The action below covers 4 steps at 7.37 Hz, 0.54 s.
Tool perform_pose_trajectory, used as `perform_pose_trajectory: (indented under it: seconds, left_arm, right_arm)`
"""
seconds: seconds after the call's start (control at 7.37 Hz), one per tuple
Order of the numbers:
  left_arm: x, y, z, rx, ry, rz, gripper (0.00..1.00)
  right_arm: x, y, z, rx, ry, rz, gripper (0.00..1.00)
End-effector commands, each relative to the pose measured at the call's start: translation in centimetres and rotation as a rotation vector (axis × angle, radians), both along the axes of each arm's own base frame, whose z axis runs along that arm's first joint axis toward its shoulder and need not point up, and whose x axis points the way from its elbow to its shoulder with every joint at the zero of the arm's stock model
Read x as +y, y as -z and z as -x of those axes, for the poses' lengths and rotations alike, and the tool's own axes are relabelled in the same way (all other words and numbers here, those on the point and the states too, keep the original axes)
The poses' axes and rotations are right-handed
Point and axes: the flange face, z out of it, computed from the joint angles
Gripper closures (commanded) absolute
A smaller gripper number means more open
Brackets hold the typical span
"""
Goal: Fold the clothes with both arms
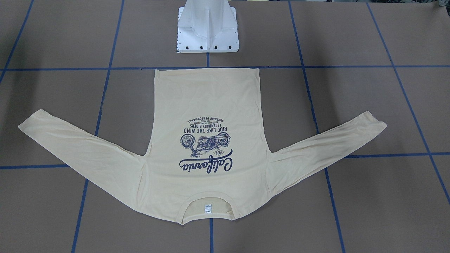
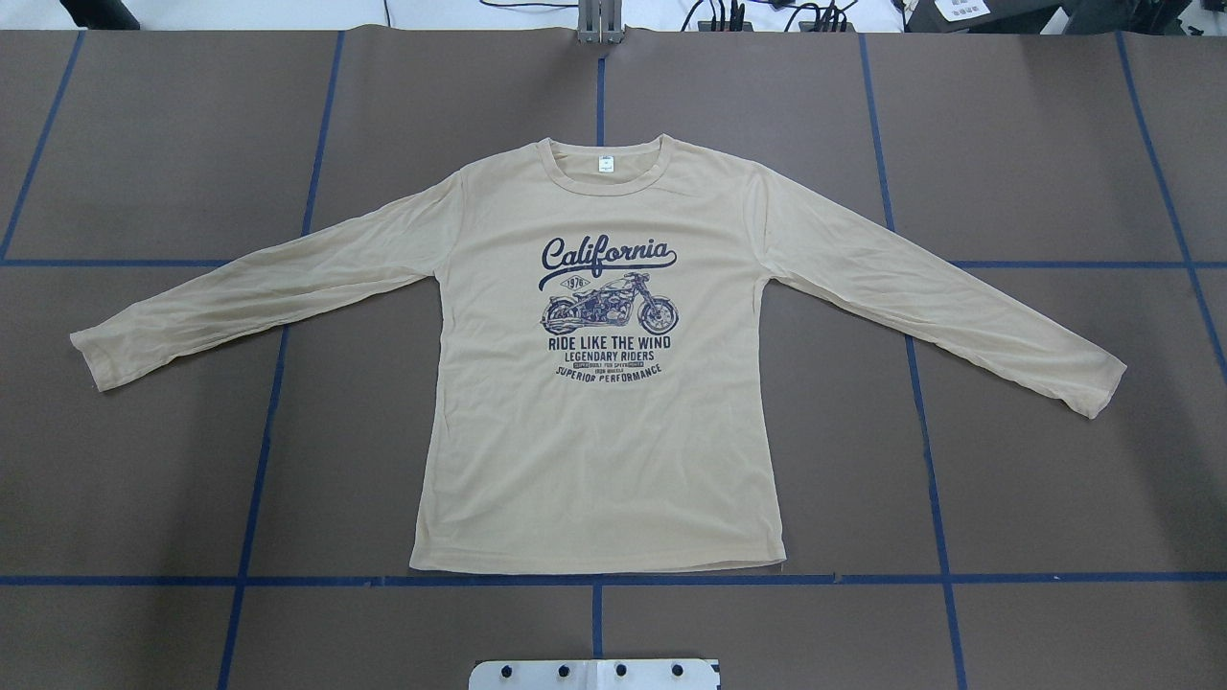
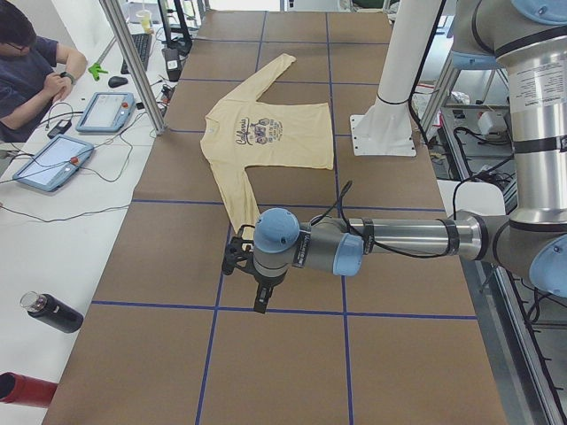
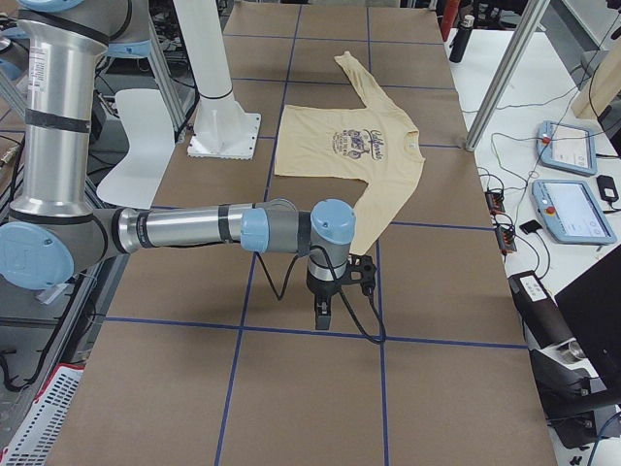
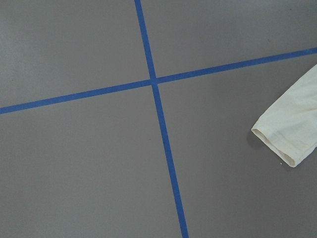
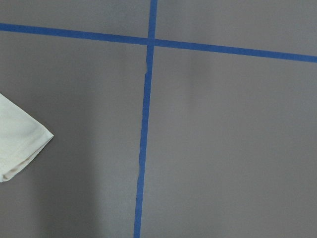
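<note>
Pale cream long-sleeved shirt [image 2: 594,460], flat and print-up at mid-table [image 2: 144,144]; hem near the pedestal [image 1: 207,31], neckline [image 2: 602,182] with white tag on the far side, sleeves spread wide and slanting back toward the robot. Navy motorcycle and "California" script on the chest. Smooth body, light wrinkles along the sleeves. In overhead and front views, the whole shirt, arms out of frame. Only in the side views, left arm [image 3: 399,239] and right arm [image 4: 184,228] reaching high over the table past the sleeve ends; left gripper [image 3: 260,305] and right gripper [image 4: 322,322] pointing down, clear of the cloth, jaw width impossible to tell from there. In wrist views, just blue tape [image 5: 158,124] crossings plus one sleeve end each: left cuff [image 5: 290,134], right cuff [image 6: 20,144]
</note>
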Motion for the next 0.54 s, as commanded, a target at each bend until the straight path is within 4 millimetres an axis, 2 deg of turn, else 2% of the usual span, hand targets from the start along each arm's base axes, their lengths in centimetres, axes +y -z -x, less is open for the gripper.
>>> perform_pose_trajectory:
  seconds: [0.0, 0.14, 0.41]
  left_arm:
    - [-0.1, 0.6, 0.0, 0.003, -0.002, -0.015, 0.00]
    - [-0.4, 1.0, 0.0, 0.006, -0.002, -0.029, 0.00]
    - [-0.7, 1.7, 0.0, 0.001, -0.001, -0.102, 0.00]
  right_arm:
    - [-0.1, 0.1, 0.1, 0.000, 0.002, -0.003, 0.00]
    - [-0.5, 0.5, 0.3, 0.002, 0.007, -0.013, 0.00]
    - [-3.4, 4.6, 0.7, -0.007, 0.012, -0.103, 0.00]
